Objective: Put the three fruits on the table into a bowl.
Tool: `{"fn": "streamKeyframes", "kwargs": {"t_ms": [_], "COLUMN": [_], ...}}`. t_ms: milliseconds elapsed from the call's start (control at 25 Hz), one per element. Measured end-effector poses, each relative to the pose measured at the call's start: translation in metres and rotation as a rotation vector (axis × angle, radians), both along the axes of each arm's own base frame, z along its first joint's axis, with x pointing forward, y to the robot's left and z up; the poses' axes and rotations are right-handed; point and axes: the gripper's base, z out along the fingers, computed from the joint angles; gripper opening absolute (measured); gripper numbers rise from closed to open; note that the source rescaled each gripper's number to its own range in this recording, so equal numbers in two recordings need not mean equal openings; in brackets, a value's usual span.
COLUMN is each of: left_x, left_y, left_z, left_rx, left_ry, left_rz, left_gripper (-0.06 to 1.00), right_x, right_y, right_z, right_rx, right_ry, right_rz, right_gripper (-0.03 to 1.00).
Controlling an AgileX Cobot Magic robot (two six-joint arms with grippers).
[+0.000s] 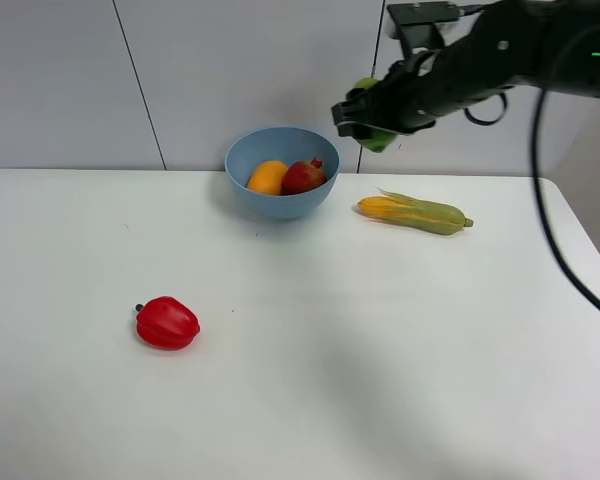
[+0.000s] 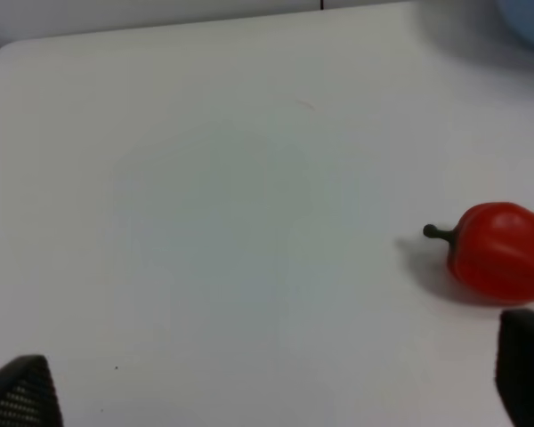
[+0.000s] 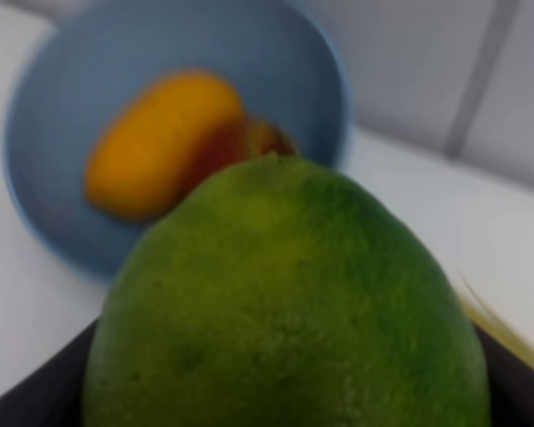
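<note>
The light-blue bowl point(image 1: 280, 172) stands at the back middle of the white table point(image 1: 360, 340). The orange-yellow mango point(image 1: 267, 177) and the red pomegranate point(image 1: 303, 176) lie inside it. My right gripper point(image 1: 372, 122) is shut on the green lime point(image 1: 378, 138) and holds it in the air, to the right of the bowl and above its rim. In the right wrist view the lime point(image 3: 285, 302) fills the picture, with the bowl point(image 3: 53, 116), mango point(image 3: 160, 142) and pomegranate point(image 3: 240, 147) behind it. My left gripper point(image 2: 276, 391) is open over bare table; only its fingertips point(image 2: 22, 391) show.
A red bell pepper point(image 1: 167, 323) lies at the front left of the table, also in the left wrist view point(image 2: 498, 252). A corn cob with green husk point(image 1: 415, 212) lies to the right of the bowl, under the right arm. A white wall stands behind the table.
</note>
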Motion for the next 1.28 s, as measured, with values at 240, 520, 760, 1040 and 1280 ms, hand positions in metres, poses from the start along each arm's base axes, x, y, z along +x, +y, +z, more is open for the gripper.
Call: {"fn": "streamKeyframes", "kwargs": {"t_ms": [240,520,760,1040,1280], "left_x": [0.0,0.0,0.0,0.0,0.0], "left_y": [0.0,0.0,0.0,0.0,0.0], "left_z": [0.0,0.0,0.0,0.0,0.0], "left_rx": [-0.001,-0.001,-0.001,-0.001,-0.001], "left_ry": [0.0,0.0,0.0,0.0,0.0], "left_rz": [0.0,0.0,0.0,0.0,0.0], "left_gripper": [0.98,0.98,0.98,0.98,0.98], "right_x": [0.067,0.097,0.098,0.078,0.033], "right_y": [0.069,0.095,0.095,0.094,0.077], "right_z": [-0.038,-0.08,-0.08,-0.047,0.022], "right_rx": [-0.004,-0.103,-0.118,-0.155,-0.221], "right_ry": [-0.016,-0.002,-0.007,0.061,0.196], "right_rz": [0.081,0.132,0.141,0.181,0.229], "right_gripper": [0.01,0.03,0.93,1.0,1.0]}}
